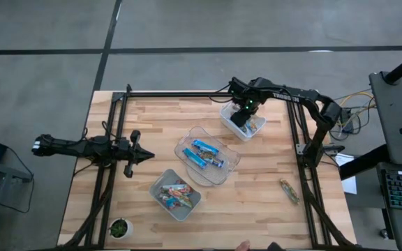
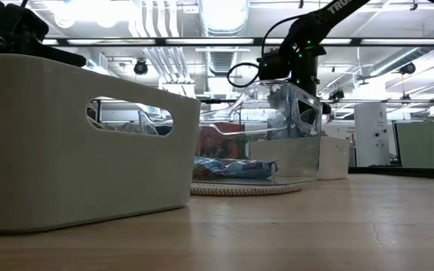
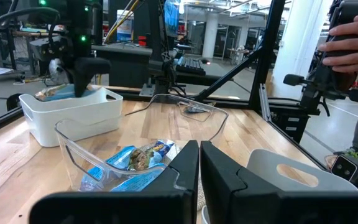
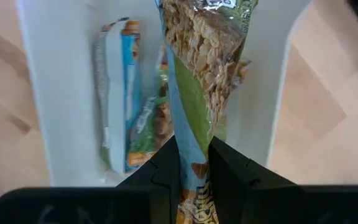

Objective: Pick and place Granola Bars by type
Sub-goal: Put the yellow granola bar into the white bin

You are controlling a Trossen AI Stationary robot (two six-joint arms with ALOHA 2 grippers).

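The right gripper hangs over the white bin at the desk's far right corner, clamped on a green granola bar dangling into that bin. The left gripper, fingers together, waits left of the clear bin holding blue bars.

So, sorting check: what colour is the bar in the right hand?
Greenish bar, clearest in the right wrist view.

Right gripper over white bin, green bar on table
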